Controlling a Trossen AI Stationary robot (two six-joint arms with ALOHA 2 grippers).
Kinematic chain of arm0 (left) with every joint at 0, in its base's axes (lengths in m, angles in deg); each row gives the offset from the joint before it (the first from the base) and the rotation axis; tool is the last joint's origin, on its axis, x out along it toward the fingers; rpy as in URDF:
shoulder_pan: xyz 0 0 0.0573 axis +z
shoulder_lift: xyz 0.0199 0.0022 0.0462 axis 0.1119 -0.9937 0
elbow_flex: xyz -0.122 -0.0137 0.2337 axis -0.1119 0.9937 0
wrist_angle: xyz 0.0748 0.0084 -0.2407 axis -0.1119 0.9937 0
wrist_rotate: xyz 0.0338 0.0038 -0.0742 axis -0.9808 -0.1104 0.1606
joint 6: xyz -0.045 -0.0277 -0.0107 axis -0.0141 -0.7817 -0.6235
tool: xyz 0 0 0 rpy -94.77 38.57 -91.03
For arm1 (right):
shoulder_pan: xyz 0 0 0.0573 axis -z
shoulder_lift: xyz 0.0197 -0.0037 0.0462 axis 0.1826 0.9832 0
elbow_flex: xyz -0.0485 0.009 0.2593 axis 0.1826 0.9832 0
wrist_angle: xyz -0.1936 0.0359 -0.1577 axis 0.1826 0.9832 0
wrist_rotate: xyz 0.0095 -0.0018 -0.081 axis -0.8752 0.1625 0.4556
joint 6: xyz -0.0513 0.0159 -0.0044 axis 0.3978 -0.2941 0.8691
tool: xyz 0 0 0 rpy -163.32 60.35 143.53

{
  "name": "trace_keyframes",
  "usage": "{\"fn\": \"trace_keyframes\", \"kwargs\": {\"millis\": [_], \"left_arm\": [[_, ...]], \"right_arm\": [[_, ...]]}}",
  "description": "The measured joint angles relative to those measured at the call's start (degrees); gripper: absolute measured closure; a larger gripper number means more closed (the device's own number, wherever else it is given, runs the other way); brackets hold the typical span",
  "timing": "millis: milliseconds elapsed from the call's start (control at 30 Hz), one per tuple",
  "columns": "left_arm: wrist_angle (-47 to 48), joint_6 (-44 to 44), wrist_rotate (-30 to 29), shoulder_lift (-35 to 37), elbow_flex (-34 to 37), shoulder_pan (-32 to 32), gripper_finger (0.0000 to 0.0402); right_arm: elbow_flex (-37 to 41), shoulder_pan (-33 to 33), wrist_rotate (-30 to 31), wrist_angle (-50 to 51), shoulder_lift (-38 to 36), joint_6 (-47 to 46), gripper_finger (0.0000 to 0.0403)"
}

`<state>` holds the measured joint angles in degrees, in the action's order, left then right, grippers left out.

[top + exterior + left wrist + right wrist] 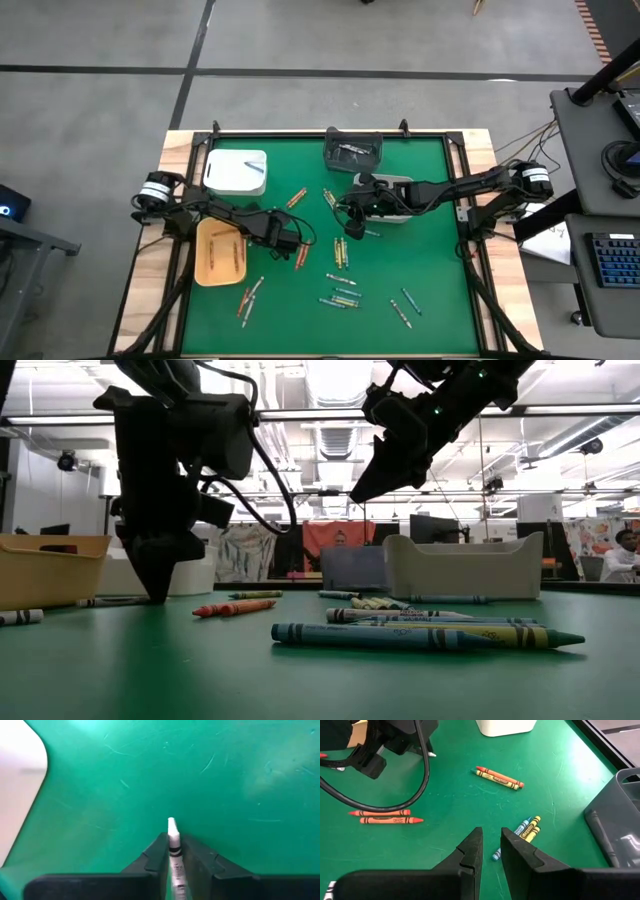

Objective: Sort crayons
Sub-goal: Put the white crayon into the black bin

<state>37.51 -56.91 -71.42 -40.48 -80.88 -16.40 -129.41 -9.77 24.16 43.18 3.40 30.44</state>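
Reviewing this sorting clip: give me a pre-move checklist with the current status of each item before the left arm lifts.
1. White crayon between the left gripper fingers: ok, fingers shut on it.
2. Crayon centred in the grip: ok, tip sticks out straight ahead.
3. Left gripper at the green mat: ok in the low view, fingertips down at the surface.
4. White tray reachable: ok, it sits just beyond the left arm.
5. Right gripper out of the way: ok, raised above the mat, holding nothing, blue crayon below.
6. Cable near the left wrist snagging: cannot tell.
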Motion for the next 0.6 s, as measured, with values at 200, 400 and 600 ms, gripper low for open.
{"fn": "trace_keyframes", "kwargs": {"millis": [200,400,600], "left_arm": [[-0.29,0.26,-0.83,-0.03,-0.02,0.00,0.0395],[-1.71,2.24,-3.54,1.53,-1.30,-0.61,0.0400],[-5.91,7.89,-7.64,9.31,-1.55,-1.00,0.0401]], "right_arm": [[0.00,0.00,0.00,0.01,0.00,0.33,0.0346],[0.00,0.00,0.00,0.02,0.00,1.04,0.0346],[0.00,0.00,-0.02,0.24,0.00,1.25,0.0346]]}}
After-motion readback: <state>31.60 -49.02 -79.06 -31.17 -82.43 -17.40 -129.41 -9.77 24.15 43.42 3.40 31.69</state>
